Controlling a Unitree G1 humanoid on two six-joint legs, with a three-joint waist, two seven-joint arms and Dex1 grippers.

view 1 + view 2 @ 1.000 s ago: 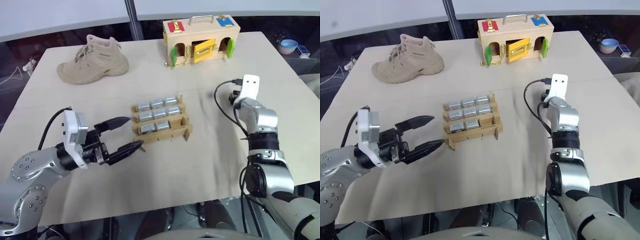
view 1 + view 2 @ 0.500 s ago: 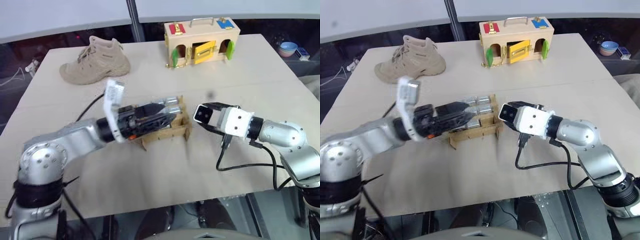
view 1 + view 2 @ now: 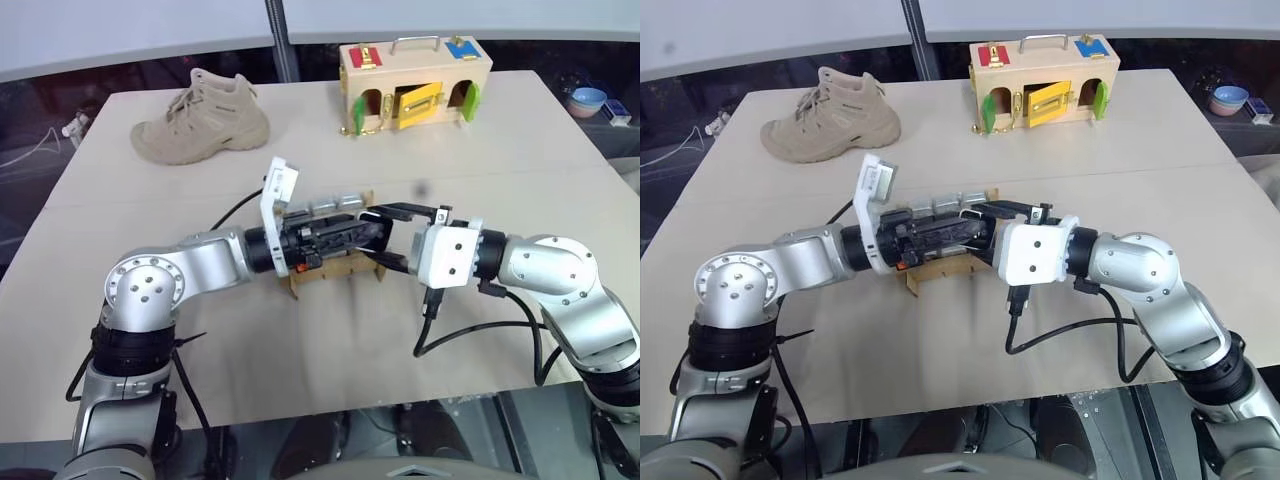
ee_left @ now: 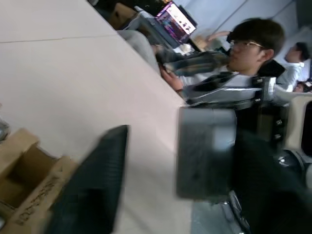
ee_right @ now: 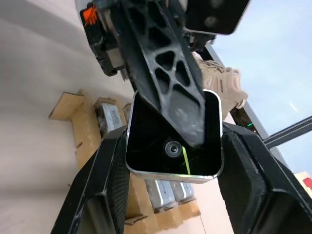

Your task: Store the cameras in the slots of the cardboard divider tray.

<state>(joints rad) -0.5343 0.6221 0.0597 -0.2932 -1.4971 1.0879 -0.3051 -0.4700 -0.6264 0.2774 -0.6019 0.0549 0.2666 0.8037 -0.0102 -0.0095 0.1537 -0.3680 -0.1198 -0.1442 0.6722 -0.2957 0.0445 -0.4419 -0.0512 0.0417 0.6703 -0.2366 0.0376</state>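
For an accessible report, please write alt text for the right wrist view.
The right gripper holds a camera, black lens face toward the viewer, with a finger of the left gripper across it. Behind are the cardboard divider tray with stored cameras and a shoe.

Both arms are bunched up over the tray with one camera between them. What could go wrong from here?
1. The right gripper is shut on the camera above the cardboard divider tray. If it lets go before the left gripper has a firm hold, the camera could drop onto the stored cameras.
2. The left gripper lies across the black lens face and may scuff it.
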